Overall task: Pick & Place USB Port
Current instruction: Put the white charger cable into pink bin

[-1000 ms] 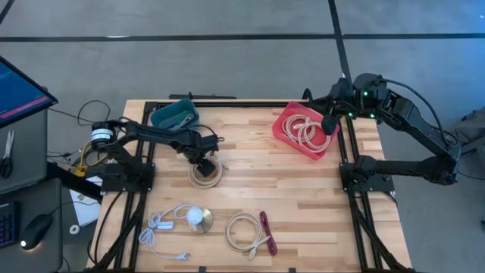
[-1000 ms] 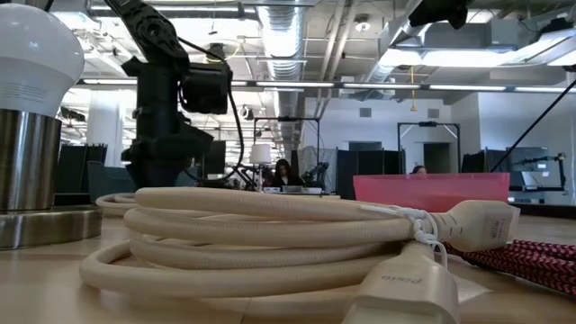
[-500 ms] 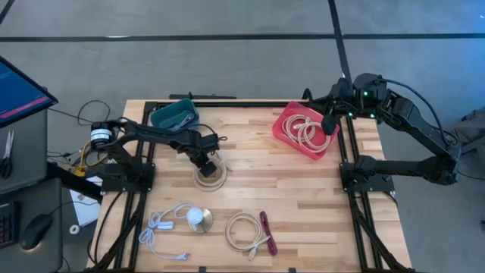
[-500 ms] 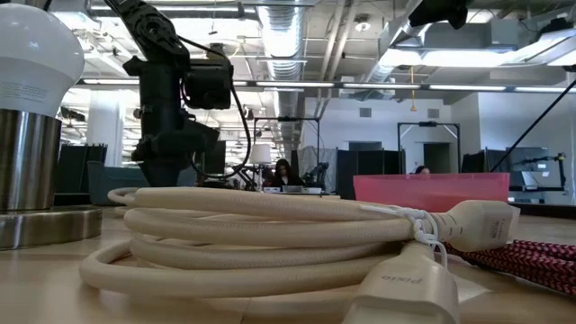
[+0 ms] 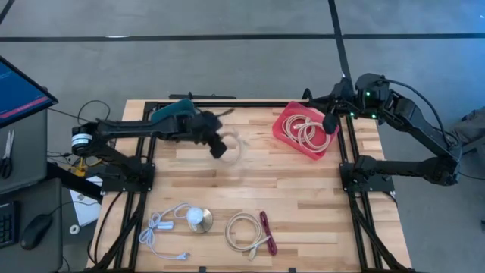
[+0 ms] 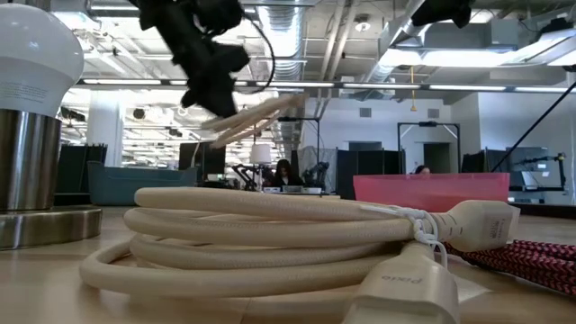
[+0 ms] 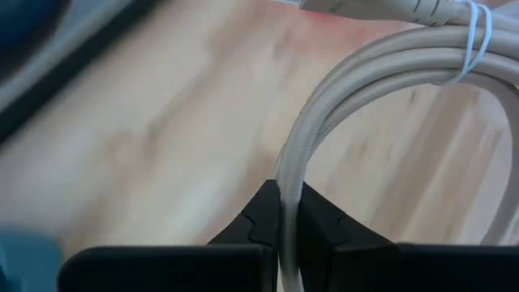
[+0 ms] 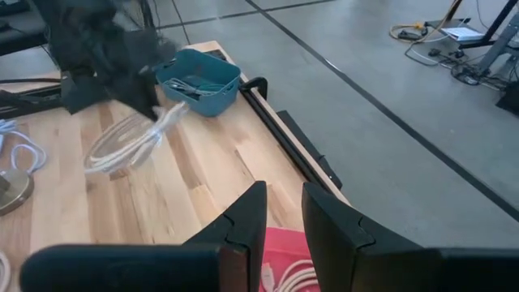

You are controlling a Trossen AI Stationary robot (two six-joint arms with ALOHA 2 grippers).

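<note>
From the high view I see the left gripper (image 5: 217, 145) lifted over the table's back-centre area, clamped on a cream cable coil (image 5: 234, 146) that hangs clear of the wooden table (image 5: 303, 197). The coil sits just right of the gripper, between the teal bin (image 5: 174, 115) and the red tray (image 5: 303, 130), which holds more cream cable. The right gripper (image 5: 329, 123) hovers over the red tray's right edge. Near the front edge lie a white cable with a round lamp base (image 5: 200, 219), a second cream coil (image 5: 246, 231) and a red braided cable (image 5: 267, 232).

In the low view, the held coil (image 6: 256, 119) is blurred and tilted, its long axis rising toward the right, well above the tabletop. In front of me the resting cream coil (image 6: 270, 243) fills the frame; its plug (image 6: 403, 286) carries embossed lettering I cannot read for certain.

The left wrist view shows both fingers (image 7: 261, 219) pinching one strand of the coil (image 7: 381, 77), the loop arching away, bound by a thin tie (image 7: 474, 32).

In the right wrist view, the right fingers (image 8: 243, 223) stand apart, gripping nothing, above the red tray (image 8: 284, 272); the far coil (image 8: 130, 138) hangs blurred beside the teal bin (image 8: 199, 81).
</note>
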